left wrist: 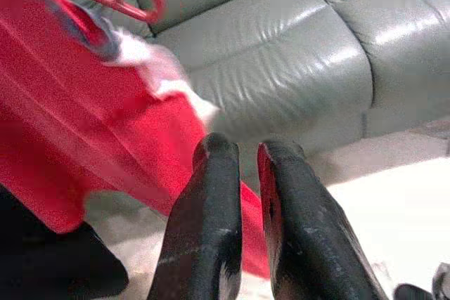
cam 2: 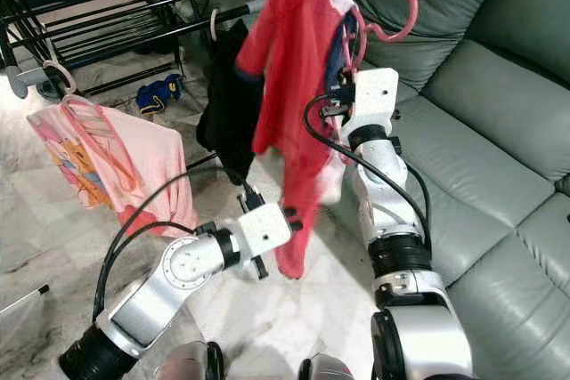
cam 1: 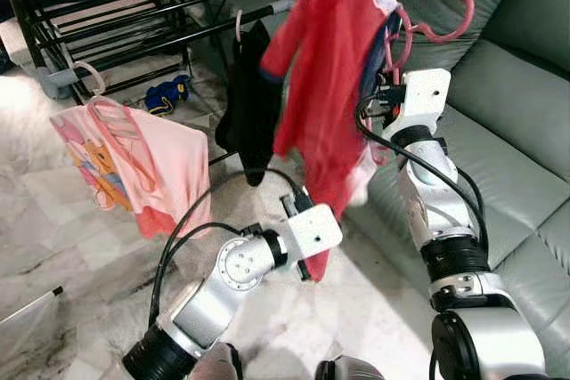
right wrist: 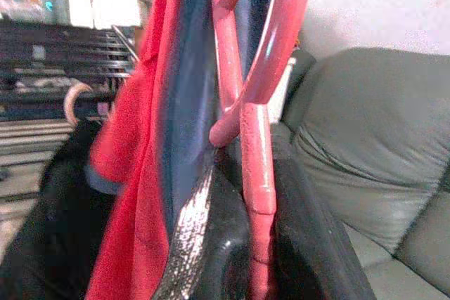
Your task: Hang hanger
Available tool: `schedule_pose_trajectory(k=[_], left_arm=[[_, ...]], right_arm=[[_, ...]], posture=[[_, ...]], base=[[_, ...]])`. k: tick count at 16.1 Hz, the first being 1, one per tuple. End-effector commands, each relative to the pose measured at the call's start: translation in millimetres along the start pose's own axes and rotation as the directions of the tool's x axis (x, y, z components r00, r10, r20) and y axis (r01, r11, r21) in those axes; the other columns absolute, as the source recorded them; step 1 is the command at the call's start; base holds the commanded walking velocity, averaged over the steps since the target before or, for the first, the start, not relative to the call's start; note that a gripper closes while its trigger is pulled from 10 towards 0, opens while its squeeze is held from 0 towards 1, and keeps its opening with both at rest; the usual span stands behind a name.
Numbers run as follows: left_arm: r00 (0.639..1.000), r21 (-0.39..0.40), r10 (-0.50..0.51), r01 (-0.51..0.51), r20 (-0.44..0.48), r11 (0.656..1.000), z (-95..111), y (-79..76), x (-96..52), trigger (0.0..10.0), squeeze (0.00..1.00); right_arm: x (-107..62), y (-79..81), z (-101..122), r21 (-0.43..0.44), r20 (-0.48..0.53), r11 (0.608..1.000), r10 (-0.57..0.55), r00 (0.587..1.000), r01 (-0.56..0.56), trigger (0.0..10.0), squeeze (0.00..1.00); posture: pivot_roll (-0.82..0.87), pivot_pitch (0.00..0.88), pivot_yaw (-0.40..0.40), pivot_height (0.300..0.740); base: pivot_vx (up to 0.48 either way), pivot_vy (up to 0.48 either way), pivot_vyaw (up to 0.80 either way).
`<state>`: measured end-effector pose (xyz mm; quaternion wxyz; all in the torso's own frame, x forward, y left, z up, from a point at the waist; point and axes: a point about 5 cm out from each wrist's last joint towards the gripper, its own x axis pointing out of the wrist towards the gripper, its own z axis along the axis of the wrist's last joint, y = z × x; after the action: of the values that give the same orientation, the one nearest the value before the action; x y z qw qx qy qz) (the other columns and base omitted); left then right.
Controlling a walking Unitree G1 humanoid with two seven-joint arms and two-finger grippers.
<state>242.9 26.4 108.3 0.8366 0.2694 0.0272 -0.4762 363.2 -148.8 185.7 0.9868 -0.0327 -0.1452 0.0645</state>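
Observation:
A pink plastic hanger (cam 1: 450,20) carries a red garment (cam 1: 329,68) with dark blue and white trim. My right gripper (cam 1: 387,100) is raised in front of the sofa and is shut on the hanger's stem (right wrist: 256,173), below the hook. The garment hangs down to my left gripper (cam 1: 307,264). In the left wrist view that gripper (left wrist: 246,149) has its fingers almost together, with red cloth (left wrist: 84,138) in the narrow gap. The black drying rack (cam 1: 134,15) stands at the back left, apart from the hanger's hook.
A black garment (cam 1: 245,104) and a pink printed garment (cam 1: 134,166) hang on hangers from the rack. A blue item (cam 1: 166,93) lies on the marble floor under it. The grey leather sofa (cam 1: 508,113) runs along the right side.

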Motion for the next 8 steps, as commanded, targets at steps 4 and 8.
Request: schedule_pose_trajectory(k=[4, 8], left_arm=[[1.000, -0.052, 0.005, -0.005, -0.004, 0.999, -5.3, 5.8, -7.6, 10.0, 1.00], [0.973, 0.105, 0.217, -0.225, 0.081, 0.969, -17.0, 56.4, -48.1, 10.0, 1.00]], right_arm=[[-12.6, 4.1, 8.6, -0.010, 0.064, 0.994, 0.107, 0.992, -0.107, 10.0, 0.00], [-50.1, -20.9, -13.2, -0.091, -0.060, 0.969, 0.226, 0.972, -0.231, 10.0, 0.00]], posture=[[0.01, 0.037, 0.005, 0.740], [0.02, 0.046, 0.002, 0.740]], base=[[0.000, 0.000, 0.00], [0.000, 0.000, 0.00]])
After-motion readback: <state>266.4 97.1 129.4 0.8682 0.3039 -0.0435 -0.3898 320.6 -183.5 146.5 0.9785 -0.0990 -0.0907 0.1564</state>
